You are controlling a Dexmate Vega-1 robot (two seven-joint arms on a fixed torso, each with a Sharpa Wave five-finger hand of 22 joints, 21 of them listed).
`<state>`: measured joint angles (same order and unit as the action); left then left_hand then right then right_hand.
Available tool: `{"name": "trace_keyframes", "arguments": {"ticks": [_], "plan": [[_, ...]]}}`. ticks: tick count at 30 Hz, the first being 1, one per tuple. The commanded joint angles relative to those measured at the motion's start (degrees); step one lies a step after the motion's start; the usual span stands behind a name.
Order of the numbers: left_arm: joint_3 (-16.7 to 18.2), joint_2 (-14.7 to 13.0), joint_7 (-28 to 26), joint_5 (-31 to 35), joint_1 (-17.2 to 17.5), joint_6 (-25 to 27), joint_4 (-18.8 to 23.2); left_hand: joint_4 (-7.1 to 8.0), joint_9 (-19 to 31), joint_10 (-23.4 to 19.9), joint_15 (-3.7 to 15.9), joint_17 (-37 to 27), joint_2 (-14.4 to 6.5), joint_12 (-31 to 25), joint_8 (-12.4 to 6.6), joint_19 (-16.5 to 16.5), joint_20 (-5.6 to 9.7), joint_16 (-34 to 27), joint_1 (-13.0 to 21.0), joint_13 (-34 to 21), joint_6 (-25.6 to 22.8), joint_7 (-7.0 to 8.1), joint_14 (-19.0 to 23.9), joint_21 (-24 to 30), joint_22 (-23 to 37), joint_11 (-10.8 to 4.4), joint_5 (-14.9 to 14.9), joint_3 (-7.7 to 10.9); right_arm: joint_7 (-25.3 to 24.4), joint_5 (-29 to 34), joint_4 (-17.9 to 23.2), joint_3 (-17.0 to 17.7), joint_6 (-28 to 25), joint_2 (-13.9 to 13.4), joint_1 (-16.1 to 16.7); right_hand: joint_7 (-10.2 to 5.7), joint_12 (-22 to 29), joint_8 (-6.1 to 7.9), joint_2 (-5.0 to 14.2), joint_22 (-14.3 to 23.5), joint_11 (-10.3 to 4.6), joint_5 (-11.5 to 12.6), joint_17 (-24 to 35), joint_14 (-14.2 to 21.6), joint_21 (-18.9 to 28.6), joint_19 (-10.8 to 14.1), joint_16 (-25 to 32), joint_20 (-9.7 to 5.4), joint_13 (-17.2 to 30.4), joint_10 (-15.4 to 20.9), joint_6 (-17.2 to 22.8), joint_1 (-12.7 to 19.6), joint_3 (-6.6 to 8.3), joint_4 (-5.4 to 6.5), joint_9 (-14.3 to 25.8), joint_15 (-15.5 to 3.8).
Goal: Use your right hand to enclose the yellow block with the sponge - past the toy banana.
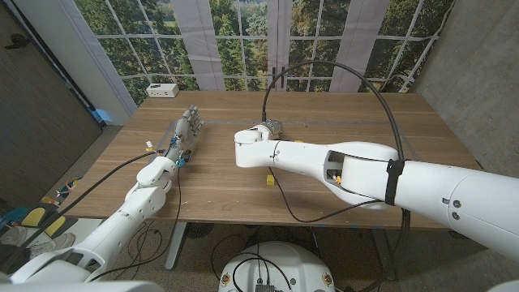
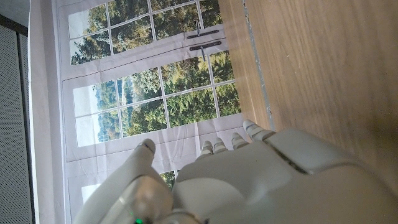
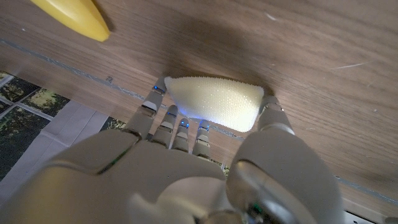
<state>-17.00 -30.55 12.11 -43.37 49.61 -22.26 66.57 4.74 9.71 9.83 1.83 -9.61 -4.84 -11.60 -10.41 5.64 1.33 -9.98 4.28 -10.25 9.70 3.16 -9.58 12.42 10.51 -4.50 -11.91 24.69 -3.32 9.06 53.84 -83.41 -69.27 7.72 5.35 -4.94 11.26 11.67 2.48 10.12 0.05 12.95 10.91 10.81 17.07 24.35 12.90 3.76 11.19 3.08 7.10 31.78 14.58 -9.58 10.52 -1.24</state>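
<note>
A broad wooden table (image 1: 340, 113) stands before tall windows looking onto trees. In the right wrist view the fingers (image 3: 166, 118) and thumb of the right hand (image 3: 205, 162) are clamped on a pale cream sponge (image 3: 214, 102), bowed between them just above the wood. A smooth yellow toy banana (image 3: 71, 17) lies near it on the table. In the head view the right hand (image 1: 268, 130) is out over the table's middle, and a small yellow block (image 1: 270, 180) sits near the front edge, beside the right forearm.

The sponge looks light and soft (it folds under the pinch), so an end-to-end hold should let it wrap the block.

The left hand (image 1: 188, 126) waits on the table's left side, fingers extended and holding nothing.
</note>
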Motion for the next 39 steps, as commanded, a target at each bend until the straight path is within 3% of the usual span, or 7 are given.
{"name": "trace_keyframes", "arguments": {"ticks": [1,6,10,18,22,30,39], "plan": [[-0.1,0.4,0.1,0.1,-0.7,0.0,-1.0,-0.32,0.2,1.1,-0.25,-0.1,-0.2,0.2,-0.03,-0.3,0.04,-0.2,0.6,-0.2,-0.1,0.18,-4.0,0.1,0.2,0.39,0.0,0.23,-0.6,0.0,-12.1,-1.9,4.9,5.7,-0.6,-0.06,0.8,0.45,1.17,0.2,-0.30,0.6,0.1,1.7,-0.1,1.5,0.4,-0.67,0.0,1.9,1.9,3.6,1.20,-0.32,0.2,-1.05],[-0.3,0.7,0.8,0.1,-1.5,-0.1,-2.0,-0.35,0.2,1.1,-0.25,-0.2,-0.2,0.2,-0.03,-0.3,0.00,-0.2,0.6,-0.2,-0.1,0.23,-4.0,0.0,0.2,0.25,0.0,0.23,-2.7,1.0,-12.2,-0.5,6.1,5.3,0.3,-0.79,2.0,0.96,3.98,0.3,-0.80,0.7,0.5,5.7,0.1,4.1,1.8,-2.01,0.0,7.1,5.6,9.1,2.80,-0.21,0.2,-2.45],[-0.5,0.9,0.9,0.3,-1.9,-0.1,-2.4,-0.38,0.2,1.1,-0.19,-0.2,-0.2,0.2,-0.04,-0.3,-0.01,-0.2,0.6,-0.2,-0.1,0.55,-4.0,0.0,0.2,0.41,0.0,0.22,-2.4,1.2,-11.9,0.2,7.1,4.7,0.3,-1.11,3.1,1.88,5.28,0.3,-1.19,0.1,1.3,12.2,1.0,8.1,4.7,-3.85,0.1,13.3,11.2,13.2,3.02,0.13,0.2,-4.79],[-0.7,0.9,0.7,0.5,-2.2,0.4,-2.4,-0.42,0.2,1.2,-0.26,-0.2,-0.3,0.2,-0.08,-0.3,-0.01,-0.2,0.6,-0.2,-0.2,0.78,-4.0,0.0,0.2,0.46,0.1,0.20,-0.4,1.1,-14.8,1.6,9.4,5.1,0.2,0.09,3.4,1.77,6.12,0.4,-1.17,-0.2,2.2,16.9,2.5,12.7,7.3,-5.95,0.3,17.0,13.9,17.5,3.43,-0.32,0.2,-6.69],[-0.9,1.1,1.0,0.6,-2.6,0.3,-2.4,-0.44,0.2,1.1,-0.26,-0.2,-0.3,0.2,-0.08,-0.3,-0.02,-0.2,0.6,-0.2,-0.2,0.78,-4.0,0.0,0.2,0.66,0.1,0.20,-2.9,2.1,-8.2,2.6,6.8,1.8,1.4,-0.13,3.4,1.79,6.28,0.4,-1.01,-0.2,2.4,17.2,2.5,12.9,7.6,-6.01,0.3,17.5,14.5,18.5,3.61,-0.41,0.2,-6.82],[-1.4,1.1,1.0,1.0,-2.7,0.6,-1.8,-0.48,0.2,1.2,-0.23,-0.2,-0.3,0.2,-0.07,-0.3,-0.07,-0.2,0.7,-0.2,-0.3,0.93,-4.0,0.0,0.2,0.66,0.1,0.18,-7.4,2.7,10.0,5.9,-0.1,-6.9,4.1,-0.52,3.0,1.85,6.06,0.5,-1.26,-0.5,2.8,16.8,2.4,12.8,7.8,-5.68,0.4,17.5,15.5,18.7,3.05,0.22,0.2,-6.29],[-1.6,1.3,1.4,1.0,-2.7,0.3,-1.6,-0.52,0.3,1.3,-0.28,-0.2,-0.3,0.3,-0.06,-0.2,-0.08,-0.2,0.7,-0.2,-0.3,0.97,-4.1,-0.1,0.2,0.63,0.1,0.16,-12.1,2.5,23.4,8.2,-5.0,-12.7,6.5,-1.45,2.8,1.80,6.21,0.5,-1.20,-0.8,3.1,16.5,2.2,12.5,7.9,-5.26,0.4,17.8,16.5,18.3,2.59,1.02,0.2,-5.92]]}}
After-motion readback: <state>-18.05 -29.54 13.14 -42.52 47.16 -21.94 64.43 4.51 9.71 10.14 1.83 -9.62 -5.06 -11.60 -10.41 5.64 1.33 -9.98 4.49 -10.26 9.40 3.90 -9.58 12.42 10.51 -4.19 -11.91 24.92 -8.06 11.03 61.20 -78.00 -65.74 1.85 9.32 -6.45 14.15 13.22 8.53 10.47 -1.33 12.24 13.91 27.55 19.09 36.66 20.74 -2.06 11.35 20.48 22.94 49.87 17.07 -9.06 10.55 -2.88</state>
